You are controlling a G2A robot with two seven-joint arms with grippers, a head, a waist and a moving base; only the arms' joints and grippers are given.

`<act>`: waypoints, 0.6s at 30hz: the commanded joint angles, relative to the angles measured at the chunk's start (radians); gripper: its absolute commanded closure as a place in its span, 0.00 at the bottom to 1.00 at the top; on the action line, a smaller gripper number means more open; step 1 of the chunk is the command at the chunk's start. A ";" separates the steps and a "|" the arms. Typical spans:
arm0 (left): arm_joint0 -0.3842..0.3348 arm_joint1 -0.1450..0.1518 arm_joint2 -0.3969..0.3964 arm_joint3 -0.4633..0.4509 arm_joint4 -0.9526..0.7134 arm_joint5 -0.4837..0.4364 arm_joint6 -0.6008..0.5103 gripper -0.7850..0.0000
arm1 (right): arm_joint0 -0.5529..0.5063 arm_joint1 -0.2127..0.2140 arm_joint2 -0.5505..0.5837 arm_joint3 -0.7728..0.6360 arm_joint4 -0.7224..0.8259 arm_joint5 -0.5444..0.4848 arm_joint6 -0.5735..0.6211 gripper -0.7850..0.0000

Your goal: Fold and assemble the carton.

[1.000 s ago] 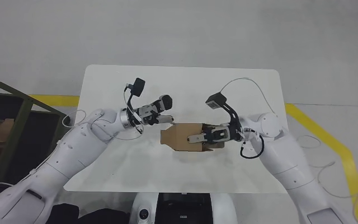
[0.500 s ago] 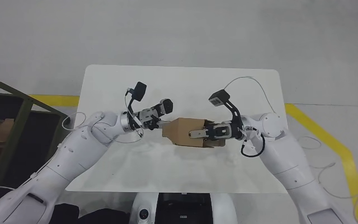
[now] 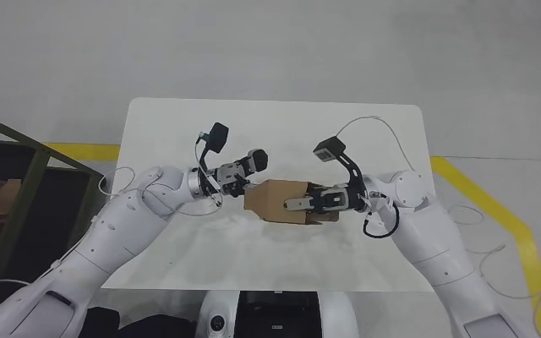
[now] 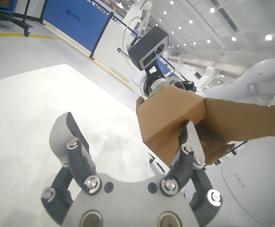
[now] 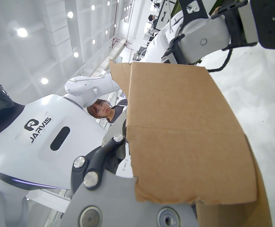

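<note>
Carton [image 3: 275,197]: over table [image 3: 169,127] centre, clamped in right gripper [image 3: 296,204]. Left wrist view: left gripper [image 4: 126,124] jaws wide, one finger [image 4: 191,137] touching carton.

Counter [image 3: 169,127]: white, rectangular with rounded corners, standing before me on the grey floor [image 3: 270,51].
Surface: plain and smooth.
Carton [image 3: 275,198]: over the counter's middle; I cannot tell whether it touches.

Bright, even light all over. Rows of ceiling spots [image 4: 211,10] flare in both wrist views, and the white table [image 3: 254,127] looks nearly blown out. Wrist views bend hard at the edges. The carton [image 4: 169,107] just gets soft shading, no hard shadows.
</note>
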 commanded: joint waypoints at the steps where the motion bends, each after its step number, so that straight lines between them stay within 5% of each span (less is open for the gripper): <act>1: 0.001 -0.002 -0.003 -0.002 0.003 0.004 -0.006 0.00 | 0.001 0.000 0.000 0.001 0.000 0.000 0.001 1.00; 12: 0.048 0.011 -0.091 -0.019 -0.030 -0.023 -0.012 0.00 | -0.005 0.007 0.031 0.028 -0.056 -0.019 -0.040 1.00; 18: 0.096 0.041 -0.136 -0.044 -0.198 -0.030 -0.138 0.00 | -0.042 0.021 0.064 -0.021 -0.198 -0.021 -0.128 1.00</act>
